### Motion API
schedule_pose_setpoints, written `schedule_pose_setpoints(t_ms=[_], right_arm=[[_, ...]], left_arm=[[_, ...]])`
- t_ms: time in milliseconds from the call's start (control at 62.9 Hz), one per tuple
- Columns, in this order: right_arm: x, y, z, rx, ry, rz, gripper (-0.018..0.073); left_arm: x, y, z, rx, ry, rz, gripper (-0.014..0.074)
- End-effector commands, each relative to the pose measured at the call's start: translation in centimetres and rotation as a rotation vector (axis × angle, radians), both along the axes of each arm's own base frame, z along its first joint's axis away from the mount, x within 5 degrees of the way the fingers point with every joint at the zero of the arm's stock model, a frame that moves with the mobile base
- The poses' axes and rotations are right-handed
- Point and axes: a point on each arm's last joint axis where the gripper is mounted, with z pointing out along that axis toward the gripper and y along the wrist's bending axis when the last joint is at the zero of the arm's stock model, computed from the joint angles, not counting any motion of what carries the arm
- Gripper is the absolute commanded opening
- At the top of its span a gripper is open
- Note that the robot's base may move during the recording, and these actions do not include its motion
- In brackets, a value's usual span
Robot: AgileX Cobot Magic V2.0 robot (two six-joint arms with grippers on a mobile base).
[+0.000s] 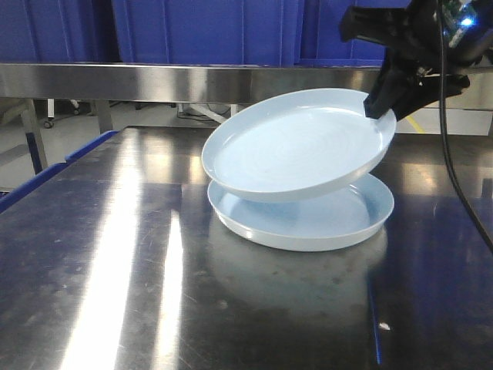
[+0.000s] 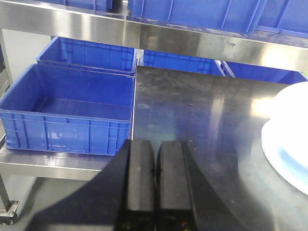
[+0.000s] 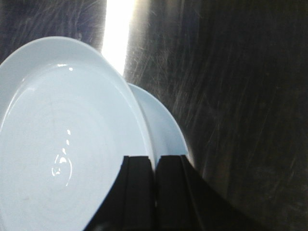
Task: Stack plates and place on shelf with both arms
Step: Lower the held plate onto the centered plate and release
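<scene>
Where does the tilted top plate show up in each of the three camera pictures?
Front view: top plate in the centre, right rim in the right gripper.
Left wrist: white shape at the right edge.
Right wrist: fills the left side.
Shared landmark: the lower plate beneath it.

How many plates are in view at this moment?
2. One pale bluish-white round plastic plate lies flat on the steel table; the second plate hangs tilted over it, held at its rim by the black right gripper. None looks hidden.
</scene>
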Motion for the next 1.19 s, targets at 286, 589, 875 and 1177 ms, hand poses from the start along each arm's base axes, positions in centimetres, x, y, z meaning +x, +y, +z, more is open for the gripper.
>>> schedule_pose_setpoints(t_ms=[286, 589, 875, 1177], right_arm=[[0.6, 0.2, 2.0, 0.034, -0.099, -0.003, 0.0057], [1.1, 0.4, 0.9, 0.024, -0.069, -0.003, 0.0057], [1.2, 0.4, 0.7, 0.022, -0.064, -0.003, 0.0057], [1.2, 0.4, 0.7, 0.022, -0.063, -0.003, 0.0065]], left_arm=[[0.2, 0.1, 1.8, -0.033, -0.115, 0.017, 0.0087], [0.2, 0.1, 1.8, -0.033, -0.115, 0.017, 0.0087], [0.2, 0.1, 1.8, -0.033, -0.115, 0.017, 0.0087], [0.2, 0.1, 1.8, -0.033, -0.115, 0.017, 0.0087]])
